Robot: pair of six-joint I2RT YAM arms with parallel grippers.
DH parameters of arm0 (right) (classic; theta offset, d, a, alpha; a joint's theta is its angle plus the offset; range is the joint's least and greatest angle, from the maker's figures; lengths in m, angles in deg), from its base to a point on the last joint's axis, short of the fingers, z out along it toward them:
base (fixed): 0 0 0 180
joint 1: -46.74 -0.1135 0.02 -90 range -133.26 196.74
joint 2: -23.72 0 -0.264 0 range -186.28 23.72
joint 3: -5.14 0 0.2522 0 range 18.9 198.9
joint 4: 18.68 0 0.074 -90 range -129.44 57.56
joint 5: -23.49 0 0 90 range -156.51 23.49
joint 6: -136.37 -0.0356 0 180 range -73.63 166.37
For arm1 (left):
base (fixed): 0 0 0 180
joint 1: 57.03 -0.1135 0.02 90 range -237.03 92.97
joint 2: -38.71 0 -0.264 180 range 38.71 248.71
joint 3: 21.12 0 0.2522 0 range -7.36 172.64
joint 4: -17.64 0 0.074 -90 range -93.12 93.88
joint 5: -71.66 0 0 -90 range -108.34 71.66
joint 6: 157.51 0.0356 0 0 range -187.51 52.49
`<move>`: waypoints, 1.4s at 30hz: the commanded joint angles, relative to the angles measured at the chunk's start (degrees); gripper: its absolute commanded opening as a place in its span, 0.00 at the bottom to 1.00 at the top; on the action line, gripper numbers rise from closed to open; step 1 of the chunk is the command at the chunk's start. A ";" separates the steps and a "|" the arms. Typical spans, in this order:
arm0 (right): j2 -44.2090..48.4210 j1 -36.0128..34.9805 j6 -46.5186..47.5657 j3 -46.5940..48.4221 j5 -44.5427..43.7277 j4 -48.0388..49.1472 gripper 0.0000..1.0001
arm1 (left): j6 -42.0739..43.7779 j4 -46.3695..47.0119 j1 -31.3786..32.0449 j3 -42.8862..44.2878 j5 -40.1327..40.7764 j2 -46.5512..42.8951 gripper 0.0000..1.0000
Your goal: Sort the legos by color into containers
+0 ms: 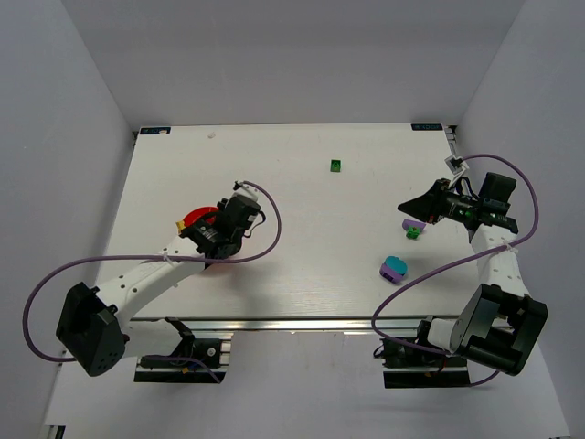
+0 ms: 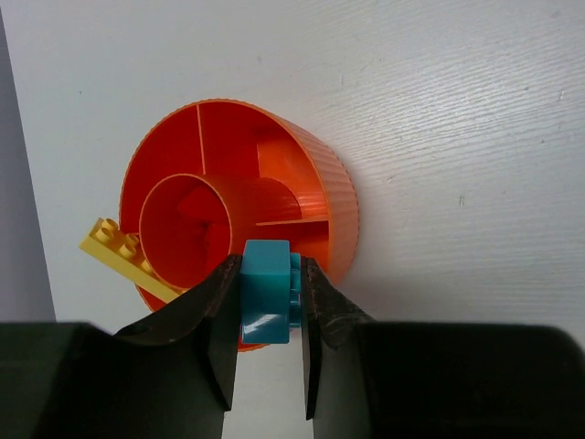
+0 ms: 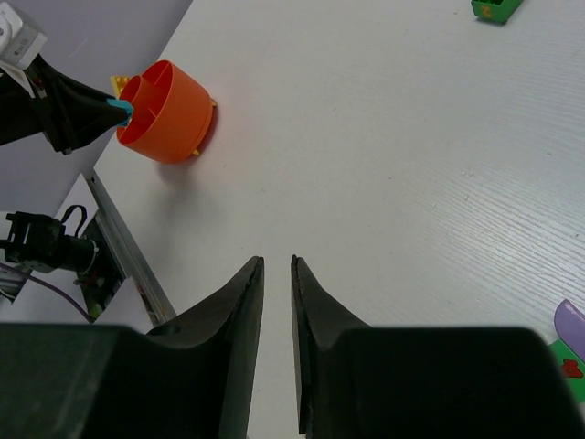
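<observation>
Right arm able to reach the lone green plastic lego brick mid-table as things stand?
Probably yes. The small green plastic lego brick sits alone, ahead of the empty right gripper, nothing between; the left gripper is off at the orange round plastic bowl.

Orange bowl (image 2: pixel 311 174): glossy plastic, outer wall finely ribbed. Teal brick (image 2: pixel 265 283) at bowl's rim: smooth, shiny plastic. Yellow brick (image 2: pixel 114 245) against bowl: studded plastic. Table (image 2: pixel 475 128) under bowl: white, matt, fine grain lines.
</observation>
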 commanded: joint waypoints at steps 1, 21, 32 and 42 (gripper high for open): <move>0.12 0.06 0.94 0.03 1.75 1.06 0.24 | 2.88 0.86 -0.78 0.69 -0.78 0.62 0.03; -0.58 -0.37 9.07 0.91 4.29 -2.36 0.38 | 0.76 0.06 -1.13 3.67 -4.08 -0.24 0.50; 0.38 -8.63 46.98 5.31 -34.52 -27.31 0.67 | 0.77 18.16 -0.09 -1.77 -63.34 -2.30 0.55; -10.85 -8.02 32.34 14.78 -51.78 -25.74 0.63 | 0.59 17.64 -0.08 -5.20 -62.31 -9.56 0.74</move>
